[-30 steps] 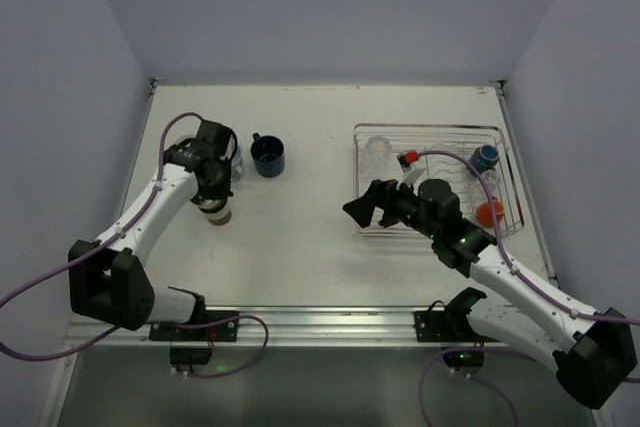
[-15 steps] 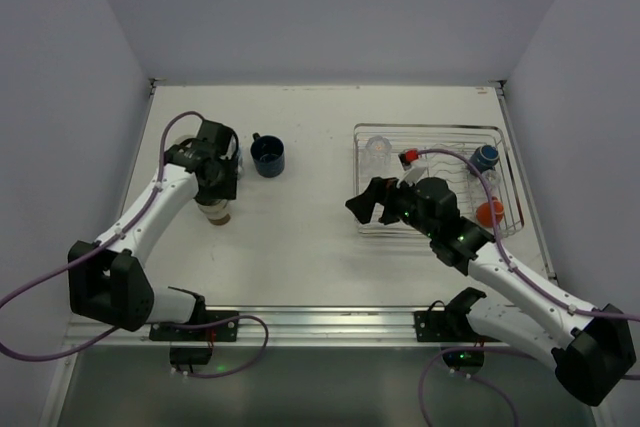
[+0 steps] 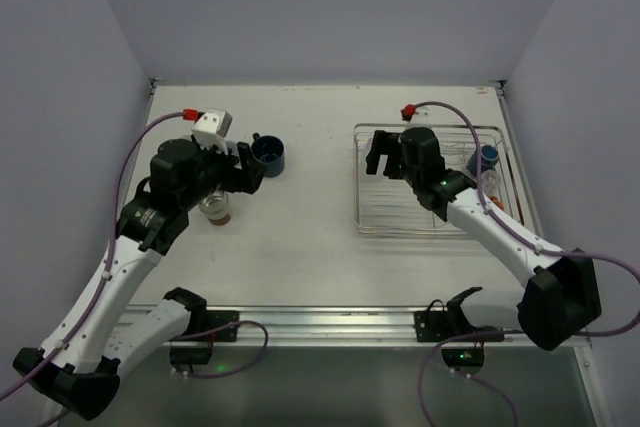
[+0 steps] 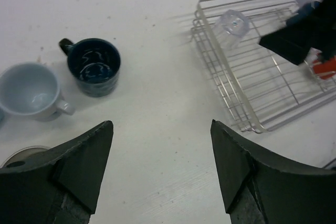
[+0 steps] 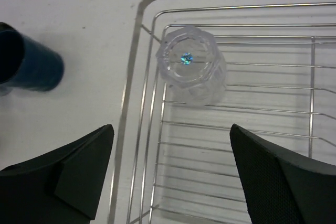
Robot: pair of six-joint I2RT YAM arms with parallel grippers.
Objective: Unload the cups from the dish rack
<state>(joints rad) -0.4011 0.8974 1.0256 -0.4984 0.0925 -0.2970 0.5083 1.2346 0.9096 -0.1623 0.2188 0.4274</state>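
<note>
The wire dish rack (image 3: 440,227) stands on the right of the table. A clear glass tumbler (image 5: 191,69) sits upside down in its back left corner, and a blue cup (image 3: 487,157) rests at its right side. My right gripper (image 5: 170,129) hovers open just above the rack, short of the tumbler (image 4: 233,24), touching nothing. A dark navy mug (image 3: 268,155), a light blue mug (image 4: 31,90) and a tan cup (image 3: 215,209) stand on the table at the left. My left gripper (image 4: 161,124) hangs open and empty above those cups.
White walls close the table on three sides. The rack's rim (image 5: 131,108) lies under my right gripper's left finger. The navy mug (image 5: 29,64) stands a short way left of the rack. Bare table (image 3: 310,217) lies between the mugs and the rack.
My left gripper opened, let go of the tan cup on the table and rose away to the right. My right gripper swung from the rack's front left to over the tumbler.
</note>
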